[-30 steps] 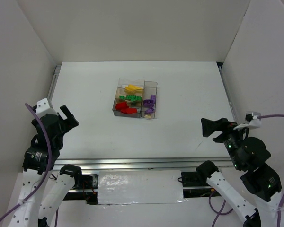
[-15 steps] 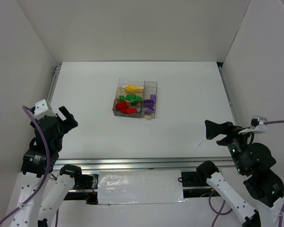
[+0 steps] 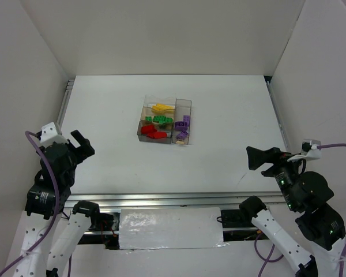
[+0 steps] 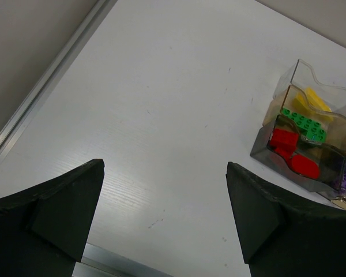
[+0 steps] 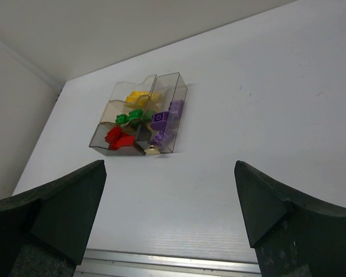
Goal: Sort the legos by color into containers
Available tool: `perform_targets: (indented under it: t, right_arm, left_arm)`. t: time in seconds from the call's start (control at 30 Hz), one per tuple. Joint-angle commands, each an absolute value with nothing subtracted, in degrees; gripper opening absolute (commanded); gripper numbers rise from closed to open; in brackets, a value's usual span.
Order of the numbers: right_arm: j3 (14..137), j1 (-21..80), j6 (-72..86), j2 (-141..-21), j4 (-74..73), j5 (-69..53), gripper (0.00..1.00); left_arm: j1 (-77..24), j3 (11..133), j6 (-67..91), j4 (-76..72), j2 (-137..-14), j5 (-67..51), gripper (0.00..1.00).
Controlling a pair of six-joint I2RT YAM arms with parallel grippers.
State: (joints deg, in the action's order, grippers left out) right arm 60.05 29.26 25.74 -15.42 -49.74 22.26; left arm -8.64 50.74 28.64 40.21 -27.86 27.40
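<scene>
The clear smoky tray [image 3: 184,101] stands mid-table. It holds yellow legos [image 3: 161,108], green legos [image 3: 160,120] and red legos [image 3: 153,133] in the short compartments, and purple legos [image 3: 183,125] in the long side compartment. My left gripper [image 3: 82,144] is open and empty near the table's front left. My right gripper [image 3: 259,157] is open and empty near the front right. Both are far from the tray. The left wrist view shows the tray [image 4: 264,151] with its red legos [image 4: 291,151] past my open left gripper [image 4: 164,190]. The right wrist view shows the tray [image 5: 102,146] past my open right gripper [image 5: 170,173].
A small beige piece [image 3: 180,142] lies inside the tray at the near end of the long compartment; it also shows in the right wrist view [image 5: 151,150]. White walls close in the table on three sides. An aluminium rail [image 3: 161,199] runs along the near edge.
Both arms have barely moved; both grippers stay open. The tray and legos have not moved.
</scene>
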Motion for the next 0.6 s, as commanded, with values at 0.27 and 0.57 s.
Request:
perform_targets:
  t: [0.27, 0.57]
  right_arm:
    - [61.08, 29.27, 25.75, -19.51, -47.37, 19.69, 1.0]
    - [60.65, 29.27, 25.84, -19.42, -47.2, 20.04, 1.0]
  left_arm:
    - [-8.35, 51.15, 27.51, 37.27, -26.63, 26.37, 1.0]
    - [-8.35, 51.06, 27.33, 37.18, -26.46, 26.28, 0.99]
